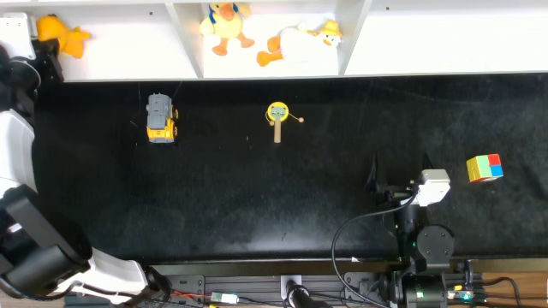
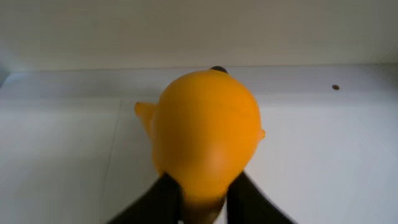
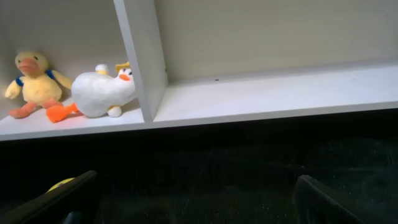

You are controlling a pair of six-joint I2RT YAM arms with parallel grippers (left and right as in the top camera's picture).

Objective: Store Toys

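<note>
Shelved both ducks [image 1: 226, 24]; seemingly clamping orange toy [image 2: 208, 137] in left gripper [image 2: 202, 196], with right gripper [image 3: 196, 180] splayed; yet to store truck [image 1: 161, 117], rattle [image 1: 278, 115], cube [image 1: 485, 168].

Legible text, labels, numbers, signs: none.

- Orange toy [image 2: 208, 134], clamped in the left gripper [image 2: 202, 199]: plain surface, no print.
- Yellow toy truck [image 1: 161, 117], rattle [image 1: 278, 115] and coloured cube [image 1: 485, 168] on the counter [image 1: 257, 197]: any marking too small to read.
- Yellow plush duck [image 3: 34, 78] and white plush duck [image 3: 99, 93] on the shelf [image 3: 280, 93], ahead of the right gripper [image 3: 196, 196]: no readable tag.
</note>
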